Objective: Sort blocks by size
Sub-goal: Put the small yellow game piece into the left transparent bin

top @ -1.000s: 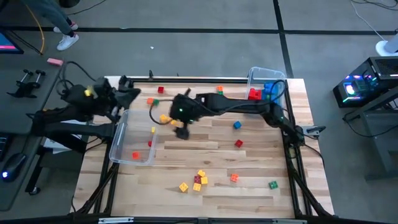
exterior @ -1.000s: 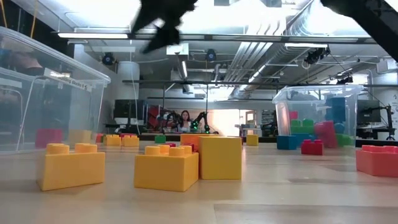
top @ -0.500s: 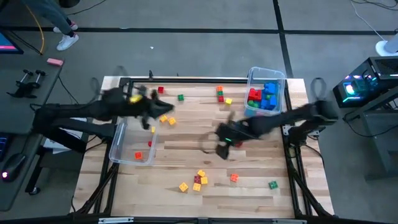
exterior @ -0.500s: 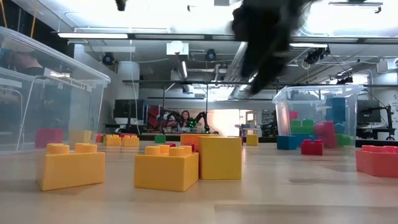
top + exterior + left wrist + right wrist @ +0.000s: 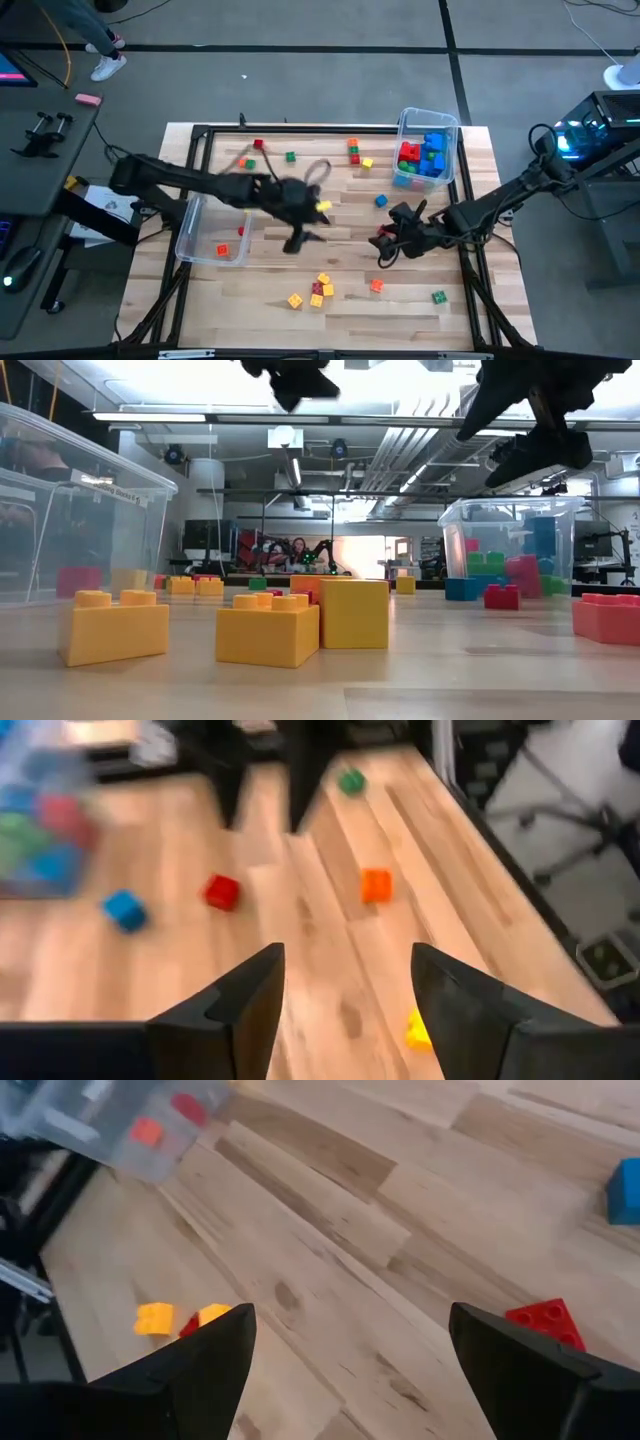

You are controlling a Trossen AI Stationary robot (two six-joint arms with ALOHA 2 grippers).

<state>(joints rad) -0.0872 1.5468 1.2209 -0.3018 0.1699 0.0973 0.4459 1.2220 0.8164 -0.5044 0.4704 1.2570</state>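
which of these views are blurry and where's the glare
High view: the left arm smears with motion blur over the table; the blocks stay sharp. Left wrist view: everything is soft, the bin of blocks worst. Right wrist view: the far bin is blurred, the red block clearer. Low view: ceiling lights blow out white behind the dark arms.
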